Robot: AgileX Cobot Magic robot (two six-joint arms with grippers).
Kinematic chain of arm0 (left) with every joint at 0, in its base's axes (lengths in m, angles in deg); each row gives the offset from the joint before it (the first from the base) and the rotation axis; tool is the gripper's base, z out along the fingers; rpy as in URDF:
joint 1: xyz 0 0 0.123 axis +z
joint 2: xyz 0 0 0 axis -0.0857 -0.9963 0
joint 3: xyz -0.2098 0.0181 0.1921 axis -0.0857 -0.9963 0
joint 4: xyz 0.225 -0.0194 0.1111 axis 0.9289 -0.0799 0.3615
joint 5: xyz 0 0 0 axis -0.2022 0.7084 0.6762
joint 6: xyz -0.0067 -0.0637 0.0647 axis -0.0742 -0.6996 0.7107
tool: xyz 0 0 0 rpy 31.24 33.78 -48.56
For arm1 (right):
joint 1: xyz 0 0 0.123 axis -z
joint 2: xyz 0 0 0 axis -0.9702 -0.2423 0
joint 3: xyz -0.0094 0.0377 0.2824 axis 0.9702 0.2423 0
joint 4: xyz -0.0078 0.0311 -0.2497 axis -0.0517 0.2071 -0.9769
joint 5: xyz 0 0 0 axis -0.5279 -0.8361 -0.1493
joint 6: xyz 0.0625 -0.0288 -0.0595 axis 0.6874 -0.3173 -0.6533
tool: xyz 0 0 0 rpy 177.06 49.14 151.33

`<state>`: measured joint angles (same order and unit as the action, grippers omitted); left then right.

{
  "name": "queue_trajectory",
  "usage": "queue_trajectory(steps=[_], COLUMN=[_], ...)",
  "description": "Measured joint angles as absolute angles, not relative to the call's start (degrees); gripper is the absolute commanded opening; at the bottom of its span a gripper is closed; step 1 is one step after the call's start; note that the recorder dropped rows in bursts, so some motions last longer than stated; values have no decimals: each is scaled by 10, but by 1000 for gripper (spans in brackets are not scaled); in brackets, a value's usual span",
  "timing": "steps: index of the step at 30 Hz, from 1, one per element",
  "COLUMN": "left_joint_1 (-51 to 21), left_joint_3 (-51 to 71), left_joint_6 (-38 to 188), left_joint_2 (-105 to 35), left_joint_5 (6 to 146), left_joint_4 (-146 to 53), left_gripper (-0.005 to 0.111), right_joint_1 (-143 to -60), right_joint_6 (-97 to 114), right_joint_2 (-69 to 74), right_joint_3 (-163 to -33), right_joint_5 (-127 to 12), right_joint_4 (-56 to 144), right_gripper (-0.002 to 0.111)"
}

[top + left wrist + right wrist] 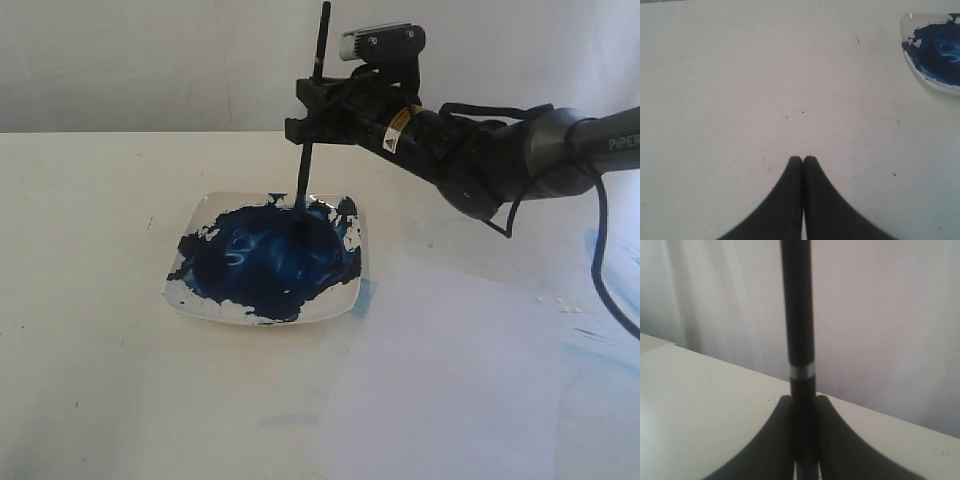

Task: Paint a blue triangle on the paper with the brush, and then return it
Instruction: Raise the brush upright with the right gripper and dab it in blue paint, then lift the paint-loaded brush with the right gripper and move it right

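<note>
The right arm [520, 150] reached in from the right above the worktop [90, 200]. Its end effector [312, 108] clamped the brush [304, 172] upright over the far edge of the plate [215, 208], so the way to the plate from the right, and from above that far edge, was blocked. A cable [600, 250] drooped beside the arm at the exterior view's right edge. The plate's left and near sides stood free, with bare worktop around them. The paper [470, 380] lay flat just beside the plate, with nothing standing on it. The left end effector [803, 161], tips pressed together, hung over bare worktop, the plate near it but apart.
</note>
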<state>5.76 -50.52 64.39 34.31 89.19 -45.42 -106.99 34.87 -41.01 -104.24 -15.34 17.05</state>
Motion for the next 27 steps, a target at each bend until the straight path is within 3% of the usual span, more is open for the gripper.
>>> queue_trajectory(steps=[8,16,27], left_joint_1=[58,58,58], left_joint_3=[-505,-505,-505], left_joint_6=[644,644,644], left_joint_2=[343,343,343], left_joint_5=[892,892,892], left_joint_4=[-454,-454,-454], left_gripper=[0,0,0], right_joint_1=[-1070,-1070,-1070], right_joint_6=[424,433,423], right_joint_2=[-410,-410,-379], right_joint_3=[-1042,-1042,-1042], right_joint_5=[-100,-190,-169], right_joint_4=[170,170,173], right_gripper=[0,0,0])
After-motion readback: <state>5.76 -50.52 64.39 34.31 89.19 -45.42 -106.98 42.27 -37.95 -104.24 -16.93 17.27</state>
